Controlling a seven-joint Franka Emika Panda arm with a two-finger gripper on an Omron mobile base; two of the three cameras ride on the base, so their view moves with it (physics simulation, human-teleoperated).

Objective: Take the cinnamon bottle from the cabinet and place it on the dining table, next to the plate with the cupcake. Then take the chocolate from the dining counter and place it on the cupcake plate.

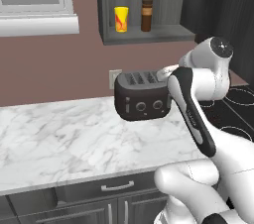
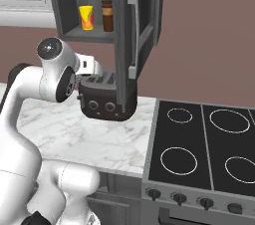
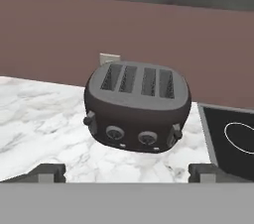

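End effector (image 3: 127, 172) fingers spread wide apart, holding nothing, poised above the marble counter (image 3: 34, 119), facing the toaster (image 3: 137, 106)

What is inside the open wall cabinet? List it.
On the cabinet shelf stand a yellow cup and, right of it, the brown cinnamon bottle, upright and apart. In the right base view the open door covers the shelf's right part; anything there is unseen.

I log a dark four-slot toaster (image 1: 142, 95) standing on the white marble table (image 1: 59, 139), two knobs on its front, a wall outlet (image 1: 114, 78) just behind it. A yellow cup (image 1: 121, 19) stands on the cabinet shelf. A black stovetop (image 2: 209, 144) with ringed burners adjoins the table; grey drawers (image 1: 116, 188) sit below
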